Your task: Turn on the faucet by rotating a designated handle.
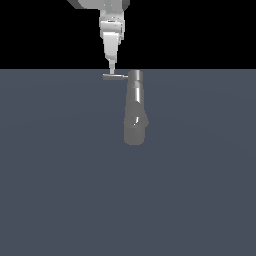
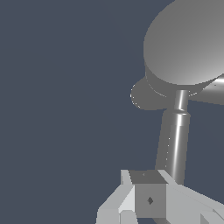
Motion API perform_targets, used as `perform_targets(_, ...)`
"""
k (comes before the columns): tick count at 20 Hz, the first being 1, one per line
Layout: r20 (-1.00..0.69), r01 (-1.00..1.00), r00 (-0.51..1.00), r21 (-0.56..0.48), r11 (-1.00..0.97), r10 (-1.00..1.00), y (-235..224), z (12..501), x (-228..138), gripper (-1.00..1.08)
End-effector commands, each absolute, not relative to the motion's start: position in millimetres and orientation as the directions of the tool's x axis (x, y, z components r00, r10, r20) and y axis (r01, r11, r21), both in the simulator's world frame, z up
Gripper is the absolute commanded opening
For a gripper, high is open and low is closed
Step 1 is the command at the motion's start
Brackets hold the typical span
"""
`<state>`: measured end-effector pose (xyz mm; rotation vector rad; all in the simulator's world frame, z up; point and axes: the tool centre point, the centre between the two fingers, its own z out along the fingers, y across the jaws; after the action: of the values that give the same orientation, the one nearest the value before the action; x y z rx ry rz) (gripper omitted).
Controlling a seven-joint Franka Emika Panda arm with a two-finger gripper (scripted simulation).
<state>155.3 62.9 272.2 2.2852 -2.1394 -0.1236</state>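
Arm vertical, gripper (image 1: 111, 67) (fingers seemingly pressed together) tip-down at handle (image 1: 114, 77).

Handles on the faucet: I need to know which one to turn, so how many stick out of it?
1. The handle juts from the faucet at its narrow end, toward the exterior view's left, under the gripper. Others could be hidden behind the body.

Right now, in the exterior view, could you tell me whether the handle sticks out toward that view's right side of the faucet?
No. The handle projects from the narrow end of the faucet toward the exterior view's left, under the gripper.
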Motion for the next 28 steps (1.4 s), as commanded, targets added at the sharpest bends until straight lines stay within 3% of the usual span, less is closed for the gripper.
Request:
perform_targets(1, -0.038, -0.998, 0.026, 0.061, -0.028, -0.999, 67, 260, 162, -1.00)
perform_targets(16, -0.013, -0.997, -0.040, 0.062, 0.039, -0.999, 75, 234, 174, -1.00)
perform_targets(28, -0.013, -0.997, -0.040, 0.062, 0.039, -0.999, 77, 245, 152, -1.00)
